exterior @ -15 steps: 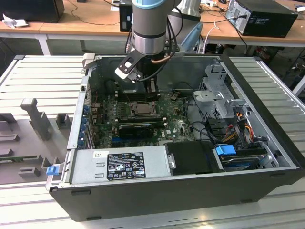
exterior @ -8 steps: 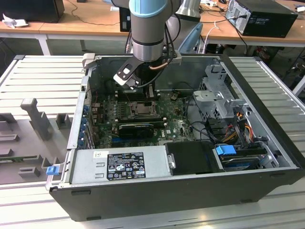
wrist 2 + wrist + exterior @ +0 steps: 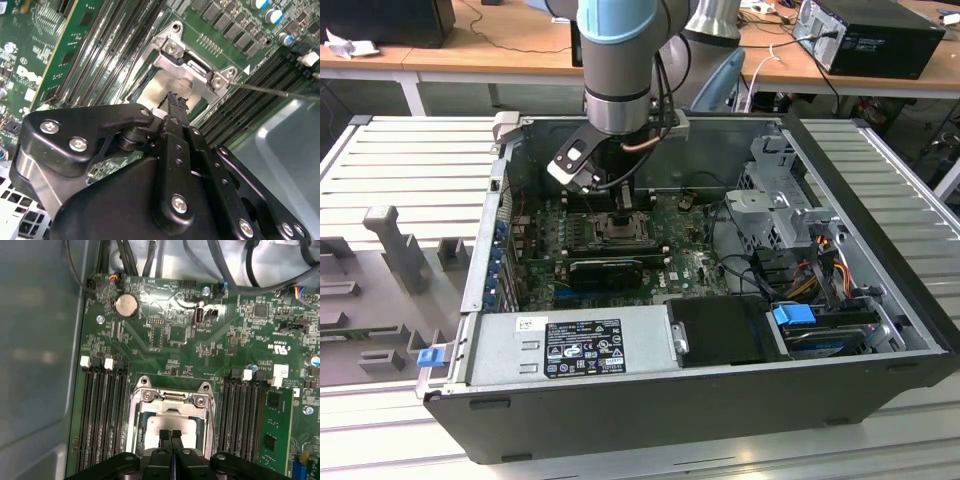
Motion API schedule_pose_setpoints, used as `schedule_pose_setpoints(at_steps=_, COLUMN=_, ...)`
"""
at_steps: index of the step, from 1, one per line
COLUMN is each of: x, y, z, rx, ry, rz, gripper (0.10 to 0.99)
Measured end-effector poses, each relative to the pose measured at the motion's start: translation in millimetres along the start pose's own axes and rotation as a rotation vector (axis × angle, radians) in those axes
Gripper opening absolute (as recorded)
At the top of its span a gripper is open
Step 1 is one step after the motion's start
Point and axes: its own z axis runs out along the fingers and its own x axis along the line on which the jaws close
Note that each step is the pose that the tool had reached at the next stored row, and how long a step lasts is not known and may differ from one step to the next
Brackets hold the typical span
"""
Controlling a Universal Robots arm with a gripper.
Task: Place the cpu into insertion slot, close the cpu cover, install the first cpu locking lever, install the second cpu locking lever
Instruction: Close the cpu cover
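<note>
The cpu (image 3: 188, 426) lies flat in the insertion slot (image 3: 620, 230), its dull silver face up. The cpu cover (image 3: 172, 396), a metal frame plate, lies down around the chip, whose face shows through the cover's window in both wrist views. My gripper (image 3: 170, 436) hangs right over the chip with its black fingertips (image 3: 176, 99) pressed together and nothing visible between them. I cannot tell whether the tips touch the chip's face. A thin metal locking lever (image 3: 270, 90) sticks out sideways from the socket's corner.
Long black memory slots (image 3: 102, 410) flank the socket on both sides, and a green card (image 3: 277, 425) stands beyond one set. The grey case wall (image 3: 40, 340), cables (image 3: 240, 270), a power supply (image 3: 580, 345) and a drive cage (image 3: 775, 200) hem in the board.
</note>
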Motion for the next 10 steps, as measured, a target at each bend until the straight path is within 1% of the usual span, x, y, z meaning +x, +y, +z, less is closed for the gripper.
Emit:
schedule_pose_setpoints(at_steps=2, x=1.0, y=-10.0, z=0.1, rx=0.000, ry=0.0007, rz=-0.003, gripper=0.106)
schedule_pose_setpoints(at_steps=3, x=1.2, y=-12.0, z=0.4, rx=0.000, ry=0.0013, rz=-0.004, gripper=0.106)
schedule_pose_setpoints(at_steps=6, x=1.4, y=-14.6, z=1.8, rx=0.001, ry=0.0014, rz=-0.006, gripper=0.106)
schedule_pose_setpoints(at_steps=8, x=1.3, y=-15.4, z=6.0, rx=0.003, ry=0.0017, rz=-0.007, gripper=0.106)
schedule_pose_setpoints(at_steps=10, x=1.2, y=-15.5, z=7.6, rx=0.004, ry=0.0016, rz=-0.007, gripper=0.106)
